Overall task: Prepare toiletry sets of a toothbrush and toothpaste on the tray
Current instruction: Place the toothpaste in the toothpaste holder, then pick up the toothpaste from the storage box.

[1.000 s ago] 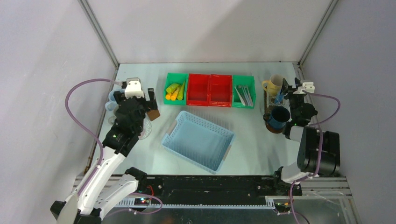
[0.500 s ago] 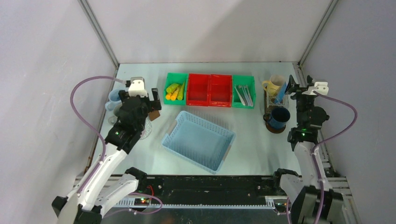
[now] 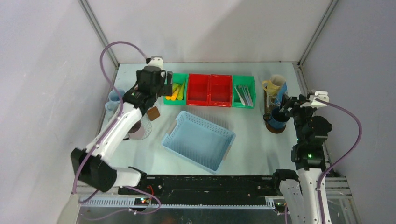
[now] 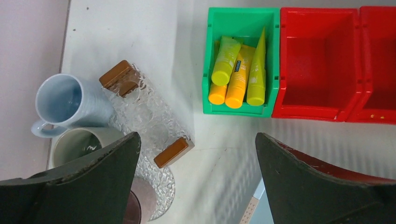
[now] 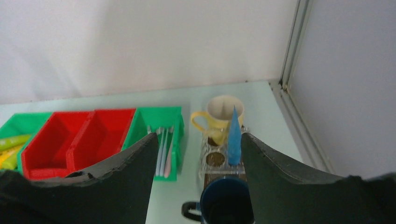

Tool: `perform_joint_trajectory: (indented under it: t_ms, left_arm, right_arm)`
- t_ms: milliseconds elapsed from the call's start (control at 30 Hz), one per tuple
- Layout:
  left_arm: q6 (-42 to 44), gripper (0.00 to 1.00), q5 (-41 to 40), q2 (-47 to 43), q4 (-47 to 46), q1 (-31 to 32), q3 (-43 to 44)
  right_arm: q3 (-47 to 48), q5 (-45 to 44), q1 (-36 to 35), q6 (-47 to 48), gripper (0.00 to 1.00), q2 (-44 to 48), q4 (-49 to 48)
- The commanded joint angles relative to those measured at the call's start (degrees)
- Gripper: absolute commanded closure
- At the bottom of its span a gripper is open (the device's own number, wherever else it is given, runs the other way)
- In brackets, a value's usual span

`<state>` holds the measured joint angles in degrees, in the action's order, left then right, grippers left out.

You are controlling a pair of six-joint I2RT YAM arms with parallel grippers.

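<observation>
My left gripper [image 3: 165, 88] [image 4: 197, 138] is open and empty, hovering just left of the green bin [image 4: 241, 106] of yellow and green toothpaste tubes [image 4: 237, 70]. A pale blue mug [image 4: 60, 101], a grey mug [image 4: 78, 143] and a pink mug [image 3: 136, 131] stand at the left. My right gripper [image 3: 285, 104] [image 5: 200, 138] is open and empty above the dark blue mug [image 5: 227, 203] on the dark brown tray [image 3: 269, 126]. Behind that mug a blue tube [image 5: 234, 135] stands in a clear holder, with the cream mug [image 5: 225, 112] beyond. Toothbrushes [image 5: 163, 148] lie in the right green bin.
Two red bins [image 3: 209, 89] sit between the green bins. A light blue perforated basket [image 3: 199, 140] lies in the middle. A clear textured holder with brown end blocks [image 4: 140, 112] lies by the left mugs. Walls close in on the left, back and right.
My left arm has swung from over the left mugs back and right to the tube bin. My right gripper has drawn back from the blue tube, which stays standing.
</observation>
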<state>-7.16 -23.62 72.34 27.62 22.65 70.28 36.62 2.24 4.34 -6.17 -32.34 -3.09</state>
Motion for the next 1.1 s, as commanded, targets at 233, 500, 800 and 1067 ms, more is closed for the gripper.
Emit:
perform_joint_trajectory:
  t_ms: [233,500,800,1067]
  left_arm:
    - [-1.7,0.04,5.2,20.2,12.6,-2.6,18.3]
    - [-4.7,0.22,11.6,33.2,15.4,-5.6,28.3]
    - [-7.3,0.30,14.2,42.9,16.9,-8.0,35.1]
    - [-9.5,0.40,15.3,46.8,16.9,-8.6,37.4]
  right_arm:
    - [1.6,-7.2,-6.3,6.8,0.30,12.4,17.5]
    - [1.4,-11.2,-8.0,12.5,0.28,16.7,18.2]
    - [0.6,-14.5,-10.0,16.3,0.20,19.7,21.4]
    - [0.1,-16.5,-10.5,16.7,0.13,20.0,21.7]
